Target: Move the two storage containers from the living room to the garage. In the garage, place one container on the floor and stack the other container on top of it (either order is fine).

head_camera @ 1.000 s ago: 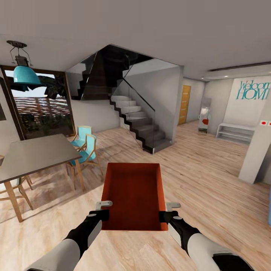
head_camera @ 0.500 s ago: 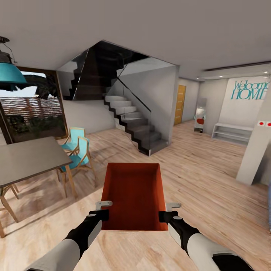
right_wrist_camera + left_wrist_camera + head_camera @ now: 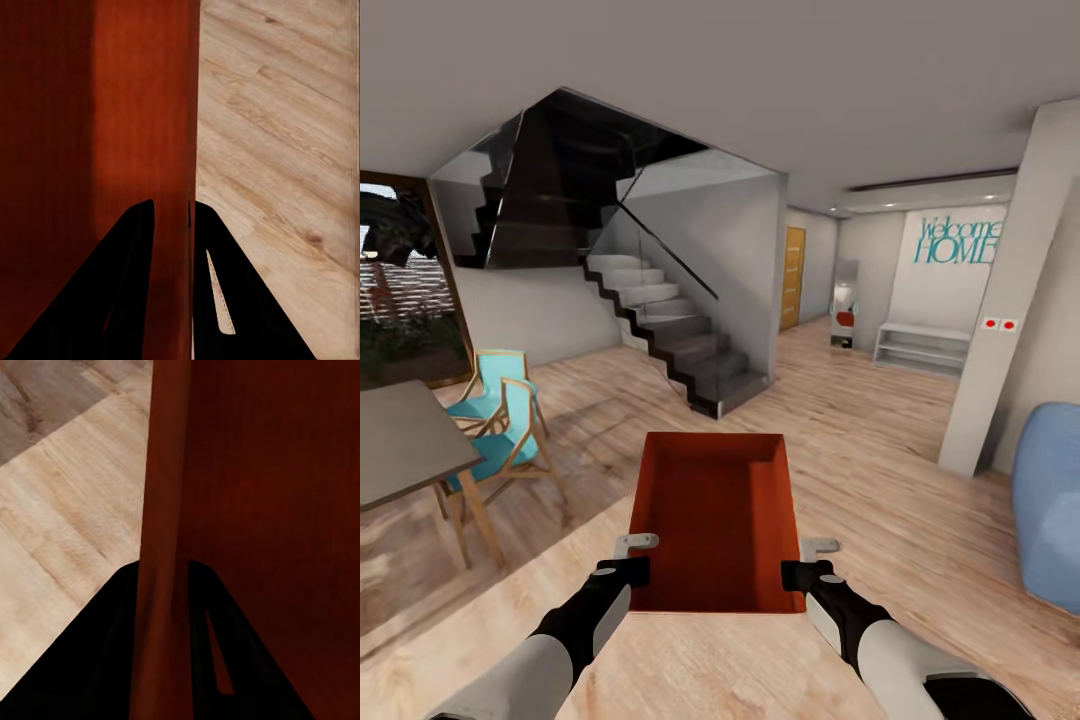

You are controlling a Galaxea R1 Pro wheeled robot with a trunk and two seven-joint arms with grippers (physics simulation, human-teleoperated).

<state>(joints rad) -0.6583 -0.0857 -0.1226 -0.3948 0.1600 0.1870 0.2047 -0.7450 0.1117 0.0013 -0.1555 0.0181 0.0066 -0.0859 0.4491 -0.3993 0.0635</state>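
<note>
Wood floor [image 3: 920, 500]; both pincers [image 3: 637, 572] [image 3: 797, 576] clamp container [image 3: 715, 520].

Orange-red storage container [image 3: 715, 520]; black grippers; light wood-plank flooring [image 3: 880, 450]; turquoise chairs [image 3: 495, 420]; blue sofa [image 3: 1050, 510].

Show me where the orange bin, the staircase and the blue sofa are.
orange bin [image 3: 712, 515], head view, inner bottom.
staircase [image 3: 682, 345], head view, middle steps.
blue sofa [image 3: 1050, 505], head view, its rounded side.
</note>
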